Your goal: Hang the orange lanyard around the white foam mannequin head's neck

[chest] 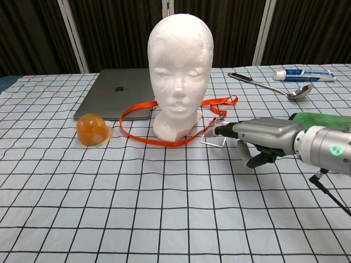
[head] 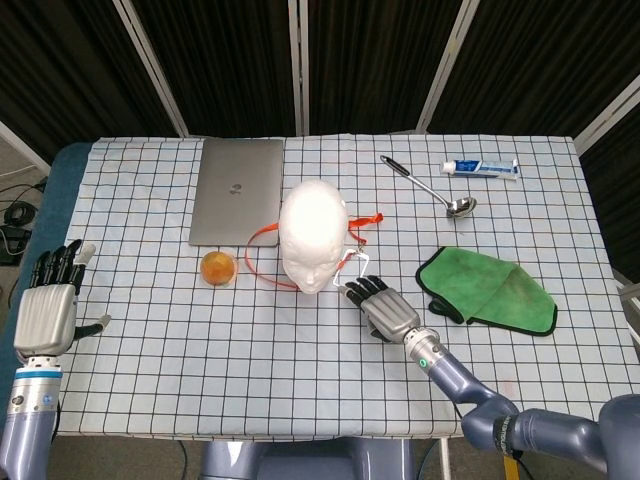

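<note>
The head stands upright near the middle of the tabletop, face toward the near edge. The lanyard lies flat on the cloth around the base of the head: the strap loops out to the left of the base, passes in front of it, and runs off to the right behind it. It sits at table level against the base, not raised around the neck. Its clear badge holder rests on the cloth just right of the base, toward the near edge.

The right hand is low over the tabletop, right of the head and nearer the front edge. Its fingers are extended and slightly spread, pointing toward the badge holder; the fingertips are over the holder's near edge. Whether they touch it cannot be told. The hand holds nothing.

The left hand is over the left edge of the tabletop, fingers extended and apart, thumb out to the side, holding nothing. It does not show in the chest view.

A laptop, lid closed, lies behind and left of the head, toward the far edge. An orange ball sits left of the head, just beside the strap's left loop. A ladle and a toothpaste tube lie toward the far right corner. A green cloth lies near the right edge, well apart from the head.
</note>
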Available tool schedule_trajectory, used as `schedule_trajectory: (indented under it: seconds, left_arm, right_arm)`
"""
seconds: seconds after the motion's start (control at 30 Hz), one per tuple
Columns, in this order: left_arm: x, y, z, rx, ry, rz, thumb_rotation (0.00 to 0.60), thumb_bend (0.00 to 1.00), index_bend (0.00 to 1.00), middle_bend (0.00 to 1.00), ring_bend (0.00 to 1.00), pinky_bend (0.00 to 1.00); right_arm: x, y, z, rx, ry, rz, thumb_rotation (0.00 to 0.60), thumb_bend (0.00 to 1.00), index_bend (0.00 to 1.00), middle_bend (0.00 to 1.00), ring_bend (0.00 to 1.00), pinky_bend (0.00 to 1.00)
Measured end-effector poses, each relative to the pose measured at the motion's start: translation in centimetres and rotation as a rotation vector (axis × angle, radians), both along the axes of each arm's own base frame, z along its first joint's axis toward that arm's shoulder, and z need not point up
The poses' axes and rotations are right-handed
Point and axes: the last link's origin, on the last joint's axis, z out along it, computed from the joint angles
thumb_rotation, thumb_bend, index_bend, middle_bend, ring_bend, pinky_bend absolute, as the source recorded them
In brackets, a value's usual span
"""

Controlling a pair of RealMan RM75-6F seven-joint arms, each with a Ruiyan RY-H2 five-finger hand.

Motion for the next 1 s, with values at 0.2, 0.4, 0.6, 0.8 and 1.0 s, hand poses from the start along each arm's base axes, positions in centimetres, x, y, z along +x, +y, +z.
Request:
schedule_trajectory:
  seconds: [0.2, 0.4, 0.6, 0.8, 1.0]
  left_arm:
    - [-0.3, 0.3, 0.2, 0.002, -0.012, 0.007, 0.600, 0.06, 0.00, 0.00, 0.00, 0.00]
    - [-0.4, 0.5, 0.1, -0.010, -0.018, 0.008, 0.600, 0.06, 0.00, 0.00, 0.00, 0.00]
    - [-0.3, 0.4, 0.0, -0.016, -0.012, 0.002, 0.600, 0.06, 0.00, 0.00, 0.00, 0.00]
    - [-0.3, 0.4, -0.2, -0.019, -0.008, 0.001, 0.600, 0.06, 0.00, 0.00, 0.00, 0.00]
    - [-0.3, 0.3, -0.3, -0.023, -0.004, 0.000, 0.600, 0.06, 0.00, 0.00, 0.00, 0.00]
  right_arm:
    - [0.7, -1.0, -0.8, -0.007, 0.000, -0.013, 0.600, 1.00, 0.08, 0.10, 0.03, 0.11]
    - [0.8, -1.3, -1.1, 0.001, 0.011, -0.022, 0.600, 1.00, 0.11, 0.13, 0.05, 0.12]
    - [0.4, -1.1, -1.5, 0.035, 0.021, -0.054, 0.600, 1.00, 0.15, 0.18, 0.10, 0.19]
    - [0.3, -0.5, -1.2, 0.085, 0.011, -0.071, 0.600, 1.00, 0.16, 0.19, 0.13, 0.22]
    - [0.3, 1.0, -0.7, 0.161, 0.012, -0.064, 0.600, 1.00, 0.17, 0.20, 0.14, 0.23]
